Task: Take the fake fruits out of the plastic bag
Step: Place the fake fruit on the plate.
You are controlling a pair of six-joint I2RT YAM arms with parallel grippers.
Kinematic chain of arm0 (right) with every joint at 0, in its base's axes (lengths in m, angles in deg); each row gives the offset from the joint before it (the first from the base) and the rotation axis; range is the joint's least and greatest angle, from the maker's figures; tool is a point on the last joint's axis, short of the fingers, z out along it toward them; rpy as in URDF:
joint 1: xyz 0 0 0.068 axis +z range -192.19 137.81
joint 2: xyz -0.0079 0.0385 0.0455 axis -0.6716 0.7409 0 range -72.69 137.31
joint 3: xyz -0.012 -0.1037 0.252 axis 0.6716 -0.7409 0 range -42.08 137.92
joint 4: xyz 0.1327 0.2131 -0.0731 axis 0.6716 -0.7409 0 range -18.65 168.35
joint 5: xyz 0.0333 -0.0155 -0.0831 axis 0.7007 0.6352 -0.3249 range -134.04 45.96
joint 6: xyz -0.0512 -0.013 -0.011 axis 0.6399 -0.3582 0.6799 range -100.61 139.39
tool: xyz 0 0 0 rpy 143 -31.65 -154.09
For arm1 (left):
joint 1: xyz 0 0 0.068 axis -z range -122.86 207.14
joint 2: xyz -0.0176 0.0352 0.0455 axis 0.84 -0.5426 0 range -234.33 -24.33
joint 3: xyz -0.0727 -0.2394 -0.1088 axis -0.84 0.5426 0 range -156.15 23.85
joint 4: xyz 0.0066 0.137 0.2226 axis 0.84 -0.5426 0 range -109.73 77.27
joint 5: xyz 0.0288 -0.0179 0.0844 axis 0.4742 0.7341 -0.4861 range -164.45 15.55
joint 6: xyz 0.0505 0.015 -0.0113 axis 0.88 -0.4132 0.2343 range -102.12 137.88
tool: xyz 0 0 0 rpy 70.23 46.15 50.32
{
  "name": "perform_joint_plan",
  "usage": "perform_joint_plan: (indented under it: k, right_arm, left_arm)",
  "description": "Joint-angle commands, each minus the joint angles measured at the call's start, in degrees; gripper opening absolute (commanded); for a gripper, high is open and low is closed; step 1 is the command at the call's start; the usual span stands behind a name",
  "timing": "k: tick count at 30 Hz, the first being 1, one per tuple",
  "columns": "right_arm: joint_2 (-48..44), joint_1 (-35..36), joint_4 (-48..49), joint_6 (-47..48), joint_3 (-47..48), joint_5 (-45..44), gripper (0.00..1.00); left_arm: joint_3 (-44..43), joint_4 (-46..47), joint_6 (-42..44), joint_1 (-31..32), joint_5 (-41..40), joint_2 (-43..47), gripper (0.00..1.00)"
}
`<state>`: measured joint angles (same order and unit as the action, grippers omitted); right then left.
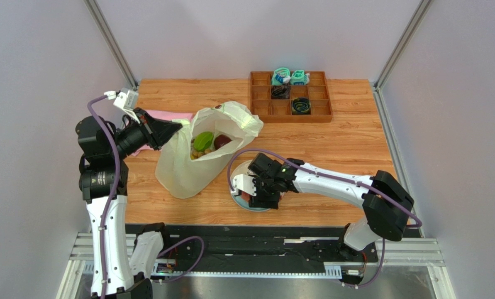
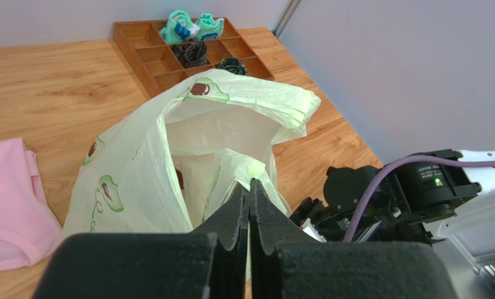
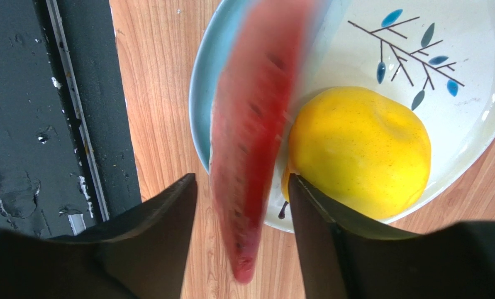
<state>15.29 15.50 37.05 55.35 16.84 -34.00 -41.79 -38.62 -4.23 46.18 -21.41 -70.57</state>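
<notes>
Plastic bag [image 2: 231, 124] in left pincer [image 2: 250, 187]; red slice [image 3: 256, 124] inside spread right pincer [image 3: 241, 180]

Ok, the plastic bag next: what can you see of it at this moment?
The plastic bag is thin, crinkly, translucent pale yellow-green film with small green-and-brown prints. It slumps on the wooden table, mouth gaping upward, one edge flopped over at the far side. Inside show a green piece and a dark red round fruit. The left gripper is shut on its rim, beside a pink cloth.
</notes>
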Motion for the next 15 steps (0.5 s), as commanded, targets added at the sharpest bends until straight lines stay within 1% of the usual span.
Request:
perform_joint_plan:
  k: [1,2,3,5,6,7,8,9,10,11,12,13,15]
  right_arm:
    - [-1.58,0.32,-1.49,-2.13,0.50,0.68,0.64]
    - [-1.76,0.32,-2.37,-2.13,0.85,1.03,0.65]
    - [-2.20,0.32,-3.51,-2.39,2.24,1.73,0.70]
    - [-3.17,0.32,-8.51,-2.57,4.79,2.78,0.70]
    - [-3.17,0.32,-11.06,-3.18,9.59,3.57,0.70]
    - [-2.91,0.23,-13.96,-3.62,12.16,4.01,0.70]
    - [-2.56,0.14,-18.86,-3.88,15.23,4.28,0.70]
    - [-2.47,0.14,-21.17,-4.06,20.57,4.72,0.70]
    - [-2.55,-0.12,-24.76,-4.24,23.76,4.81,0.69]
    - [-3.25,-0.91,-25.93,-4.76,26.31,4.72,0.69]
    - [-3.69,-1.44,-26.46,-5.72,28.77,3.50,0.68]
    - [-4.13,-2.14,-27.16,-7.91,34.54,2.36,0.67]
    - [-6.06,-4.07,-25.77,-11.08,39.93,-5.00,0.58]
  left_arm:
    - [-0.01,2.16,-1.10,-0.29,0.84,0.45,0.00]
    - [-0.01,2.25,-1.18,-0.29,0.84,0.27,0.00]
    - [-0.01,2.33,-1.18,-0.29,1.02,0.27,0.00]
    - [-0.01,2.33,-1.53,-0.29,1.10,0.27,0.00]
    - [-0.18,2.16,-1.62,-0.29,1.37,0.36,0.00]
    - [-0.36,0.94,-1.19,-0.29,1.98,0.71,0.00]
    - [-0.53,0.15,-0.83,-0.38,2.07,0.97,0.00]
    - [-0.53,-2.12,0.47,-0.29,2.07,1.76,0.00]
    - [-0.53,-3.28,1.44,-0.29,2.16,2.20,0.00]
    - [-0.53,-4.60,2.41,-0.29,1.99,2.73,0.00]
    - [-0.53,-7.22,4.25,-0.29,1.81,3.60,0.00]
    - [-0.53,-8.46,5.05,-0.29,1.20,4.05,0.00]
    - [-0.53,-10.83,6.72,-0.29,1.19,5.27,0.00]
